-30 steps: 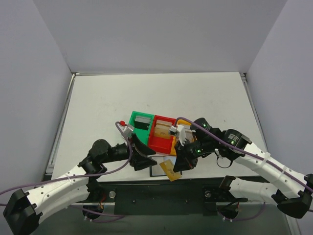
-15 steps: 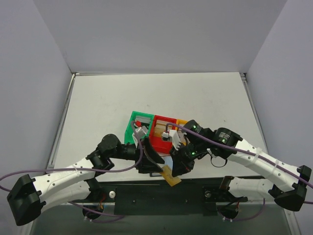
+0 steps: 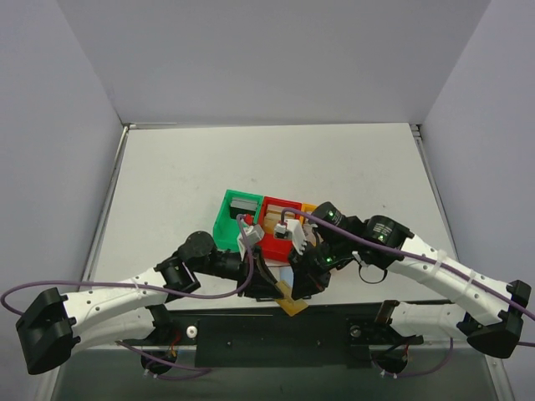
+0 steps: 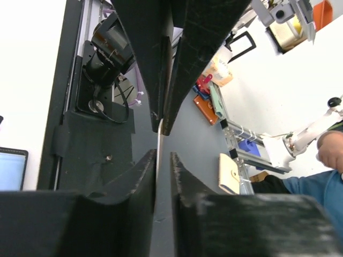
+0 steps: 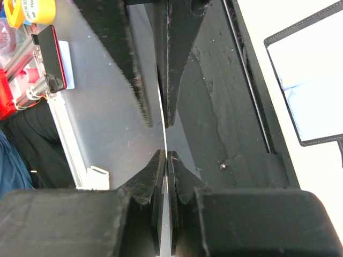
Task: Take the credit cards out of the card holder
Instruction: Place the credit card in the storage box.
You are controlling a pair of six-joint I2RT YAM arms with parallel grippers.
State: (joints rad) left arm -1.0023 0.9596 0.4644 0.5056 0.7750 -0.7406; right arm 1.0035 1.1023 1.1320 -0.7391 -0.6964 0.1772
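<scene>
The card holder [image 3: 226,224] stands mid-table, a green, red and orange row. A grey credit card [image 3: 244,204] stands in its green box and a tan one [image 3: 274,219] in the red box. At the table's front edge my right gripper [image 3: 299,284] [image 5: 165,154] is shut on a tan credit card [image 3: 290,302], seen edge-on [image 5: 163,134]. My left gripper [image 3: 276,288] [image 4: 163,155] faces it from the left. Its jaws straddle that card's other end [image 4: 158,140], with a narrow gap left beside one finger. A black-bordered card [image 5: 305,91] lies flat on the table.
The black front rail [image 3: 276,334] runs just below both grippers. Grey walls close in the table on the left, back and right. The two wrists crowd together in front of the card holder.
My left arm has swung right to the card held by my right gripper, and its jaws have narrowed from wide open to a slim gap around it. The right gripper stayed nearly in place.
</scene>
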